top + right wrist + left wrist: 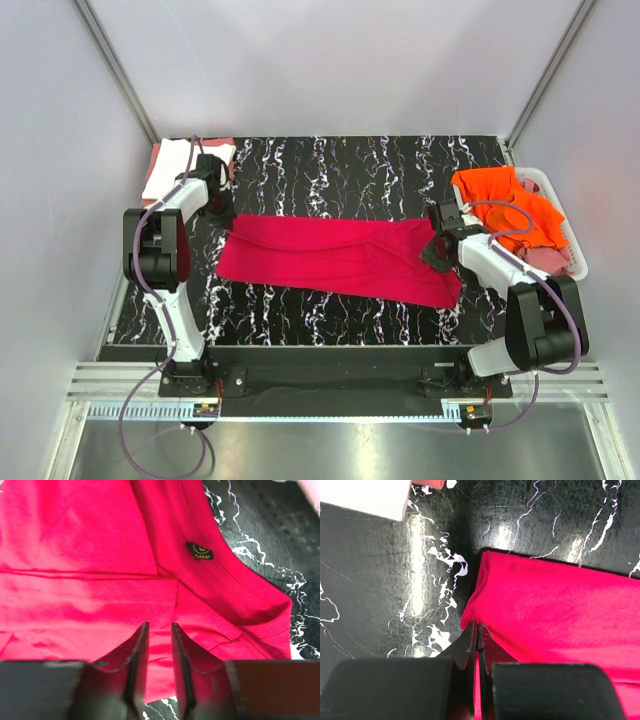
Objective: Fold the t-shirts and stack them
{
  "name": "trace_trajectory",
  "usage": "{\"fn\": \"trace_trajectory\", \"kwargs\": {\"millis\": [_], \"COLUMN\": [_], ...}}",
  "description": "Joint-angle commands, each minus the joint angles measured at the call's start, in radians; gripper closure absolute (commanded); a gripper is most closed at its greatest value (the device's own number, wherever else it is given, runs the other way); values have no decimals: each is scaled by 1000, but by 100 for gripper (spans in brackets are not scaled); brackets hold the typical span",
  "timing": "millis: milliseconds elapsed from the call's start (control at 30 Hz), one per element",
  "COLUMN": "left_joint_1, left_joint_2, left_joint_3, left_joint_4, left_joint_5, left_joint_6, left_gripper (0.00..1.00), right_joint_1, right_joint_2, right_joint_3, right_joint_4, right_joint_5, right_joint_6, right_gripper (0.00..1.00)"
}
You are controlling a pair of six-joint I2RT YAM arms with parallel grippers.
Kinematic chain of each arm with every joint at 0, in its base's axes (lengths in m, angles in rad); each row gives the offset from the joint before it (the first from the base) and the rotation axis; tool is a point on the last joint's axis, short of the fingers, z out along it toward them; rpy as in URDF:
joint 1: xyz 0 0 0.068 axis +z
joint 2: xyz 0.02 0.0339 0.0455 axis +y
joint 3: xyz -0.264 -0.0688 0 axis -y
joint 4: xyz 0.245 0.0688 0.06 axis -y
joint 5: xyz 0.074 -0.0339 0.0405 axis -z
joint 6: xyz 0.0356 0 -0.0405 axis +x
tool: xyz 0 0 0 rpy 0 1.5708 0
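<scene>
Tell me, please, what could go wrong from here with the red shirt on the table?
1. The left hand pinches only a thin edge of the crimson shirt; it could slip out on a lift.
2. The right hand sits over several layers near the collar; it may catch only some, opening the fold.
3. The orange shirt overhangs the basket beside the right arm and might snag.

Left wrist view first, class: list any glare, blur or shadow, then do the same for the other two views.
Left wrist: glare streaks on the glossy table, left claw blurred up close. Right wrist: right claw soft, size label on the red t-shirt sharp. Top external: even light, no strong shadows.
</scene>
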Motion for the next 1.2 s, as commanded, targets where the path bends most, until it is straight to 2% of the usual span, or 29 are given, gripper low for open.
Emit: {"fn": "trace_trajectory", "kwargs": {"millis": [0,300,500,633,667,700,1167], "left_joint_1": [0,0,0,0,0,0,0], "left_joint_2": [-13,-13,-12,-7,-6,-4,33], "left_joint_3": [8,6,6,8,11,12,29], "left_joint_4": [30,30,28,28,28,28,30], "left_joint_5": [1,2,-1,-2,-4,-4,-53], "left_joint_6": [15,13,15,15,15,15,19], "left_gripper": [100,100,100,100,100,100,100], "right_joint_1": [6,6,6,4,4,4,4], "right_joint_2": [38,61,88,85,84,84,-151], "right_joint_3": [-17,-60,-56,-54,-54,-54,-69], "right_joint_4": [39,122,136,141,141,139,44], "right_joint_5": [20,3,-1,9,13,22,174], "right_joint_6": [52,89,95,93,90,81,-45], "right_gripper": [67,66,69,83,94,100,100]}}
